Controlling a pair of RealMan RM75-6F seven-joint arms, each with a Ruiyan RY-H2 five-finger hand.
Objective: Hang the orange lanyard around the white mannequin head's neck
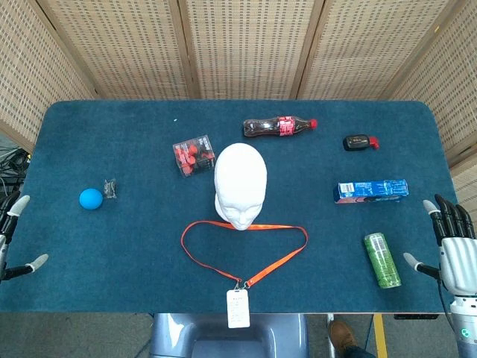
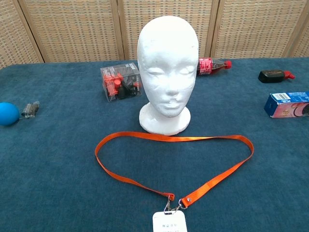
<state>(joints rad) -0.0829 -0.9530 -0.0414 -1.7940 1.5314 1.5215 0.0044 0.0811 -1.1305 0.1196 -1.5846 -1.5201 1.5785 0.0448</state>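
Observation:
The white mannequin head (image 1: 240, 184) (image 2: 167, 72) stands upright in the middle of the blue table, facing me. An orange lanyard (image 1: 246, 250) (image 2: 145, 181) lies flat in a loop on the cloth just in front of its base, with a white badge card (image 1: 238, 307) (image 2: 169, 222) clipped on at the near table edge. My left hand (image 1: 11, 235) hovers at the far left edge, fingers spread, holding nothing. My right hand (image 1: 449, 242) is at the far right edge, fingers apart and empty. Neither hand shows in the chest view.
A cola bottle (image 1: 279, 127) lies behind the head, a clear box of red pieces (image 1: 194, 155) to its back left. A blue ball (image 1: 90, 198) and small dark clip (image 1: 111, 188) sit left. A small dark bottle, blue carton (image 1: 370, 191) and green can (image 1: 381, 259) sit right.

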